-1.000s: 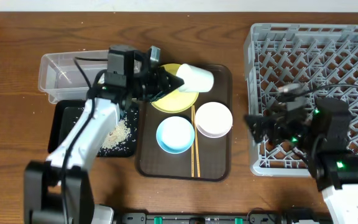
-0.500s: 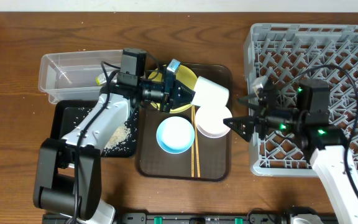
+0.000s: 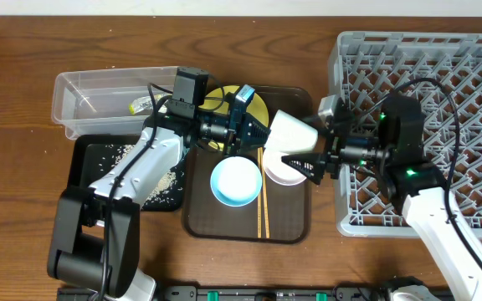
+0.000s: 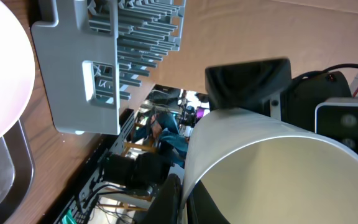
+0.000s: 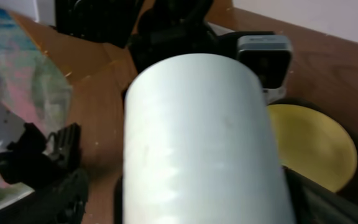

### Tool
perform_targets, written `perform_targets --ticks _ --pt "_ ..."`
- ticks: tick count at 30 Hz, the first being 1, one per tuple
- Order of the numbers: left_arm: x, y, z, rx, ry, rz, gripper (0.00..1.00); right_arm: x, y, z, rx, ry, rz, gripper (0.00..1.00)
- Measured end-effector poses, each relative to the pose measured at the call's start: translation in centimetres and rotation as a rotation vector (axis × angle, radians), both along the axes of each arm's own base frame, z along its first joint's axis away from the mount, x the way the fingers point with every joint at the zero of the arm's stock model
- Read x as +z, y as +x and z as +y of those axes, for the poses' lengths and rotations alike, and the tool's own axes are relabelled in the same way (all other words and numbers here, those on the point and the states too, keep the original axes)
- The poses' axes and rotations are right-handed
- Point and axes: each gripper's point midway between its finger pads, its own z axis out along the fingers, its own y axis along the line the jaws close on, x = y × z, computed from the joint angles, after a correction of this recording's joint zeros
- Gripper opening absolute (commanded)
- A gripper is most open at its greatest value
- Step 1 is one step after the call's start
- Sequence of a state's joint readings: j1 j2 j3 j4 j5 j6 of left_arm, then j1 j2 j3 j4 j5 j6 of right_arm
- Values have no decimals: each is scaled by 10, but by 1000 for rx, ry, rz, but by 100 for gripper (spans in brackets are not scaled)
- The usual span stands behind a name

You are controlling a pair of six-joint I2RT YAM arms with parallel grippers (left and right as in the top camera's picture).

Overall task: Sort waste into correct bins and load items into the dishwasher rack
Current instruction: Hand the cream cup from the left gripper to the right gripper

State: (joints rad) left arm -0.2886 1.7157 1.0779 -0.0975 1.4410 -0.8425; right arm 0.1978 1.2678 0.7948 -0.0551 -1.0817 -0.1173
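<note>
From overhead, we are seeing the left gripper (image 3: 266, 134) clamping the rim of the cup (image 3: 295, 130) and holding it on its side over the brown tray (image 3: 224, 221), between the plate (image 3: 224, 94) and the white bowl (image 3: 284, 174). The right gripper (image 3: 295, 160) is pointing in from the rack (image 3: 442, 75) side, jaws apart, just beside the cup. The blue bowl (image 3: 235, 180) and chopsticks (image 3: 262, 205) are lying on the brown tray. The wrapper (image 3: 141, 104) is sitting in the tub (image 3: 65, 92), and the rice (image 3: 161, 180) in the black tray (image 3: 86, 159). From the left wrist, the cup's (image 4: 272, 168) open mouth is filling the lower right, with a finger (image 4: 171, 194) pinching its rim and the rack (image 4: 104, 62) standing behind. From the right wrist, the cup's (image 5: 197, 137) side is filling the middle, with the right fingers (image 5: 61, 180) standing wide on either side; we cannot tell whether they are touching it.
</note>
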Motion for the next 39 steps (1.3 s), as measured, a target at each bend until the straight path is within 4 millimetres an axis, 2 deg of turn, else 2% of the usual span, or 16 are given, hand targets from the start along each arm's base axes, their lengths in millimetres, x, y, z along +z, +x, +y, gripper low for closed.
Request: perform_targets --ticks 24,27,29,32,34,39 --pt "2 -2 0 -13 -13 5 7 -2 4 -1 -26 -13 4 58" --pt "2 -2 0 -11 -12 -5 17 -3 4 -1 -30 -16 7 57" --pt "1 -1 0 -9 -10 -33 31 -6 5 -3 -43 -25 22 57" --pt "-7 3 0 12 20 -95 38 -16 10 -7 -95 -59 66 52" --pt "-21 7 3 45 86 -120 42 -23 13 -11 -137 -86 97 49" --pt "-61 17 17 122 300 -177 48 -50 17 -30 -270 -193 235 49"
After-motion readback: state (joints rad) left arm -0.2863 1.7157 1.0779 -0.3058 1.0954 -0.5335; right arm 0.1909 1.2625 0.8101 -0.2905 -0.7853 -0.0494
